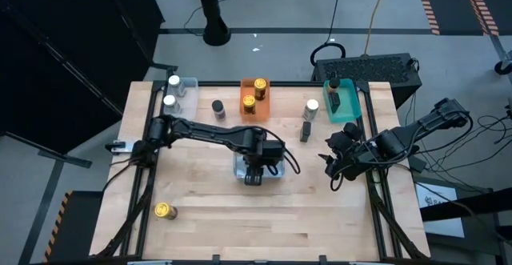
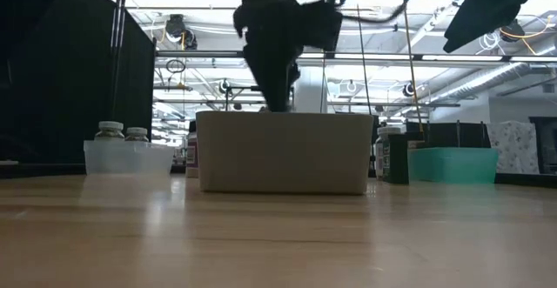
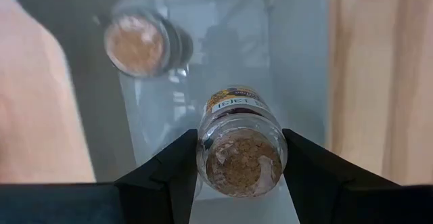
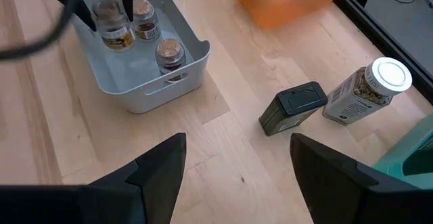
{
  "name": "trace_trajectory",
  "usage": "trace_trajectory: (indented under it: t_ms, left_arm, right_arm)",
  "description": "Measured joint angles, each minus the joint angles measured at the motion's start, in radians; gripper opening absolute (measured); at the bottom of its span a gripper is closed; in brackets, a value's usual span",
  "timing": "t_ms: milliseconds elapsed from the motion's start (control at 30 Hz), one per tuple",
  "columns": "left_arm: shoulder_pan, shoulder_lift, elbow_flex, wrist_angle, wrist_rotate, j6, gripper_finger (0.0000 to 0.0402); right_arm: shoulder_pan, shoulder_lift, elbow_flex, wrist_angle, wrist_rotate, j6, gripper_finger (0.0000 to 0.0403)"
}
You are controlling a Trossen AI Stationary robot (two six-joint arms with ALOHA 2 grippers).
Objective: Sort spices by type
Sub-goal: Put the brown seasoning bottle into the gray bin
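Observation:
A pale grey bin [image 1: 238, 169] stands mid-table, and also shows in the right wrist view [image 4: 145, 92]. My left gripper [image 1: 254, 174] points down into it, shut on a small spice jar [image 4: 111, 26] with a brown top. Two more brown-topped jars [image 4: 143, 17] [image 4: 169, 53] stand upright on the bin's floor. Whether the held jar's bottom touches the floor, I cannot tell. My right gripper [image 4: 237, 176] waits open above the table's right side, with nothing between its fingers. My left gripper pinches the jar's upper part [image 3: 240, 143], just below its brown top, between its two fingers [image 3: 177, 166]. The fingers come from above and point down, one on each side of the round wall. The jar stays nearly upright inside the grey bin.
An orange bin [image 1: 254, 105] with gold-lidded jars, a clear bin [image 1: 189, 87] with white-lidded jars and a teal bin [image 1: 342, 114] line the far edge. Loose on the table are a dark-lidded jar [image 1: 218, 107], a white-lidded jar [image 4: 365, 88], a dark tin [image 4: 292, 107] and a gold-lidded jar [image 1: 164, 210].

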Motion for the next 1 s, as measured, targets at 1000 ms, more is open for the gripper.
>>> trace_trajectory:
  t_ms: [1000]
  left_arm:
    - [0.000,0.069,0.001,0.011,-0.013,-0.015,0.0242]
  right_arm:
    - [0.000,0.000,0.000,0.001,0.004,-0.008,0.0247]
